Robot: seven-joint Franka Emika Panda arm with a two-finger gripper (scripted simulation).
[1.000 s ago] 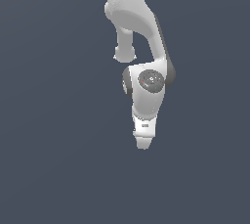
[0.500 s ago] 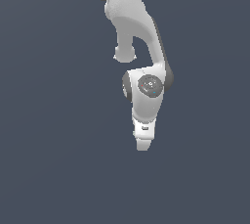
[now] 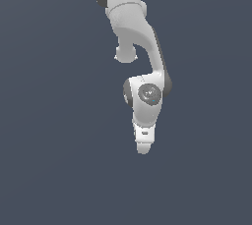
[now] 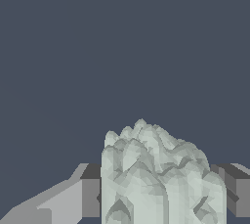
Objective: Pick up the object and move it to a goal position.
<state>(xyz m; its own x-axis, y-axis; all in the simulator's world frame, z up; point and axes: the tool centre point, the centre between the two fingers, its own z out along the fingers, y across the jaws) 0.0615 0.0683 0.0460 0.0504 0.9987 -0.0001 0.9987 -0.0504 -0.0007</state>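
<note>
In the wrist view, my one finger (image 4: pixel 73 196) stood at the lower left, the other at the lower right edge, and both pressed against the pale grey-green bumpy lump (image 4: pixel 156 179) clamped between them. The lump filled the lower middle of that frame; it was roundish, and I could make out no clear long axis. In the exterior view, my gripper (image 3: pixel 143 149) pointed downward at the frame's centre, and the lump was not discernible there.

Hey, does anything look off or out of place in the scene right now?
Nothing stands out. In the wrist view the pale bumpy object sits squarely between the gripper fingers. In the exterior view the arm hides it.
</note>
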